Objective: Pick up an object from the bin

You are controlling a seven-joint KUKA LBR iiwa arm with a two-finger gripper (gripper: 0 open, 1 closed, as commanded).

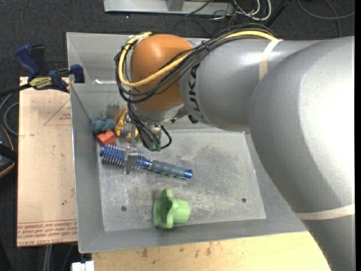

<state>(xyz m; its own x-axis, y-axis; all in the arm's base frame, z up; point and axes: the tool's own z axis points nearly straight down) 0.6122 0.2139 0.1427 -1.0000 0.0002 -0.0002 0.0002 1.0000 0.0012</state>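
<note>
Beneath the tool (130, 162), blue brush (166, 169) lying flat (grip state cannot be told)

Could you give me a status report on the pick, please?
Claw down at the blue brush, by its bristle end. Brush lying flat on the bin floor. Small heap just beyond it; green plastic piece well apart.

1 brush (163, 169), 1 green piece (169, 209) (heap (106, 130))
</note>
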